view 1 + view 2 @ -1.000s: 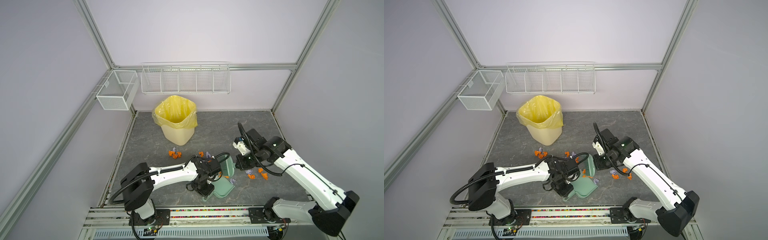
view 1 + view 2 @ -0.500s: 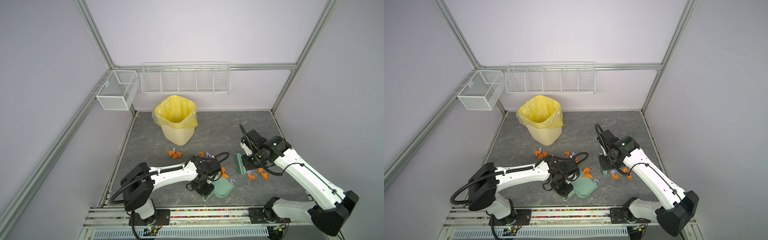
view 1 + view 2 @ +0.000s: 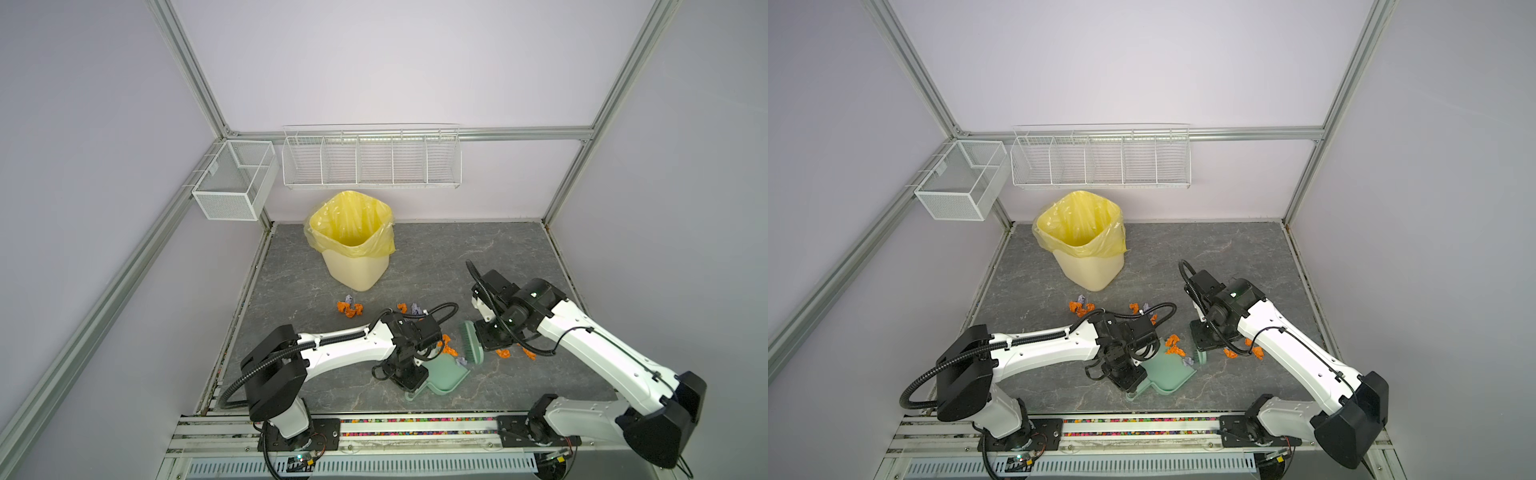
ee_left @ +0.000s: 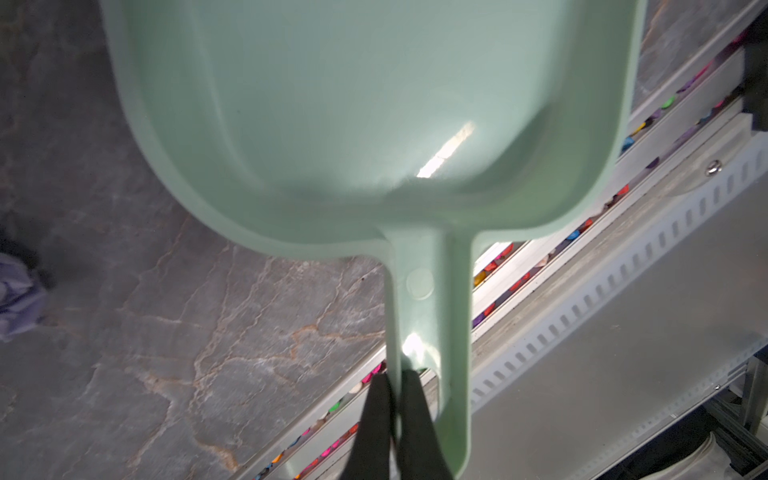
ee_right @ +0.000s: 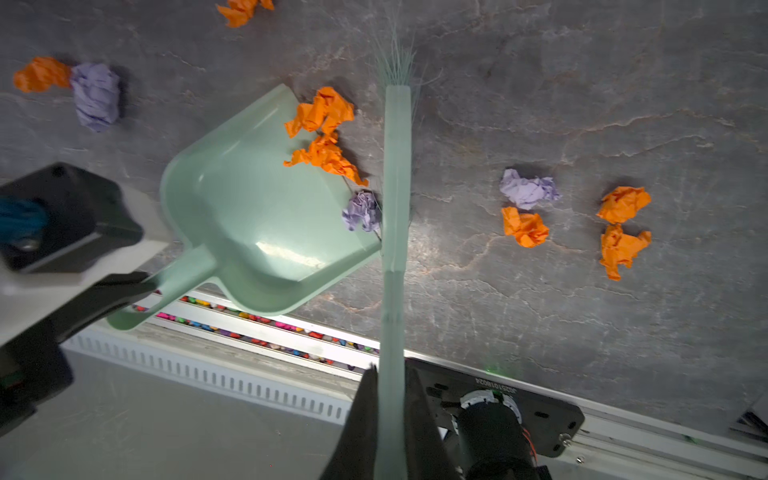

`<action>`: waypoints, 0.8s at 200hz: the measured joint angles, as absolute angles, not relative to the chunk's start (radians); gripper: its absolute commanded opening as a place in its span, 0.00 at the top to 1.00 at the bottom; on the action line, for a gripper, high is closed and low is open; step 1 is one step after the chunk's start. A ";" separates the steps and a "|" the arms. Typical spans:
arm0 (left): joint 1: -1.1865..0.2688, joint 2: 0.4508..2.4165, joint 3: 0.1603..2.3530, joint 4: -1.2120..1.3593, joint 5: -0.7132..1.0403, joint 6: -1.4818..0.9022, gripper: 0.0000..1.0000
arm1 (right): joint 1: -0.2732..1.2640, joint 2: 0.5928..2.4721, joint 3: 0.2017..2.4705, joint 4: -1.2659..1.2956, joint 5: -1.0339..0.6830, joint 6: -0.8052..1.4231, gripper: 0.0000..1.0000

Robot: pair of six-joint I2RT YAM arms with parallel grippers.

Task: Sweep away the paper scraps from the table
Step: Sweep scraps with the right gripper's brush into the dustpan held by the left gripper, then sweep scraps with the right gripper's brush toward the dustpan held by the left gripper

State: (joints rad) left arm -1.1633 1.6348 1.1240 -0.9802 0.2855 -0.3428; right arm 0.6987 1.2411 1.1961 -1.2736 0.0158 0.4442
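Note:
My left gripper point(image 4: 397, 378) is shut on the handle of the mint-green dustpan point(image 4: 374, 104), which lies flat on the table point(image 3: 457, 257) near the front edge, in both top views point(image 3: 446, 374) point(image 3: 1165, 372). My right gripper point(image 5: 390, 374) is shut on the handle of the mint-green brush point(image 5: 397, 187), whose head point(image 3: 471, 343) stands at the dustpan's mouth. Two orange paper scraps point(image 5: 324, 120) and a lavender one point(image 5: 361, 210) lie between brush and pan lip. More scraps point(image 5: 528, 191) point(image 5: 623, 232) lie behind the brush, and others point(image 3: 351, 309) point(image 3: 1081, 307) nearer the bin.
A cream bin with a yellow liner point(image 3: 353, 241) stands at the back left of the table. White wire baskets point(image 3: 370, 156) point(image 3: 235, 183) hang on the walls above it. An aluminium rail point(image 3: 415, 428) runs along the front edge, right in front of the dustpan's handle.
The brush swung right, away from the dustpan, then came back to the pan's mouth and a little toward the front edge. The dustpan has settled flat; the lavender scrap at its lip has moved a little left.

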 measured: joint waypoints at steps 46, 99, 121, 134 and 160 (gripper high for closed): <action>-1.158 1.635 1.124 -0.981 0.287 -0.336 1.00 | 0.711 1.182 1.200 -1.161 -0.120 0.492 0.93; -1.143 1.636 1.128 -0.981 0.290 -0.335 1.00 | 0.706 1.214 1.282 -1.181 -0.005 0.468 0.93; -1.136 1.637 1.137 -0.981 0.292 -0.335 1.00 | 0.693 1.251 1.294 -1.184 0.031 0.448 0.93; -1.129 1.637 1.137 -0.982 0.293 -0.335 1.00 | 0.678 1.270 1.306 -1.181 0.041 0.432 0.93; -1.114 1.637 1.137 -0.981 0.297 -0.335 1.00 | 0.643 1.321 1.352 -1.163 0.055 0.401 0.93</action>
